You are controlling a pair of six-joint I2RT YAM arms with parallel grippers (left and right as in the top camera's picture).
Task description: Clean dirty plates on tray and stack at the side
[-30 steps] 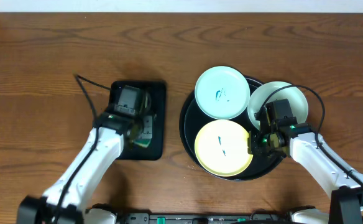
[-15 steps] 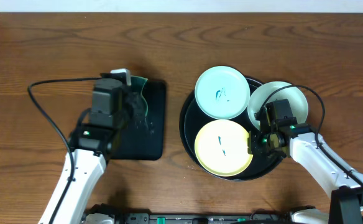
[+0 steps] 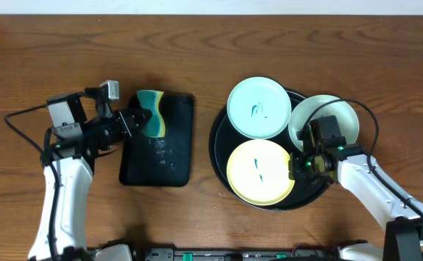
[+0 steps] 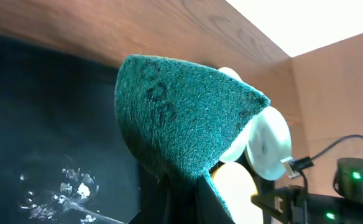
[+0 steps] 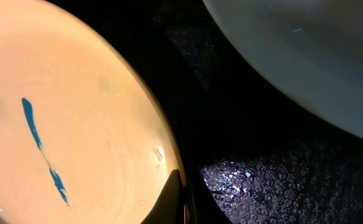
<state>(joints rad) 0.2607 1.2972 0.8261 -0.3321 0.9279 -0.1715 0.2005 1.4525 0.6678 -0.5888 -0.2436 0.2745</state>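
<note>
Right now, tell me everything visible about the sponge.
The sponge is two-layered: a dark green, coarse scouring face and a yellow foam layer. It is bent into a curve, pinched in the left gripper over the far end of the rectangular black tray. It is lifted clear of the tray.

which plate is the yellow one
The yellow plate lies at the front of the tray, nearest the robot, and bears a thin blue streak. The back plate and the right plate are both pale mint-white.
</note>
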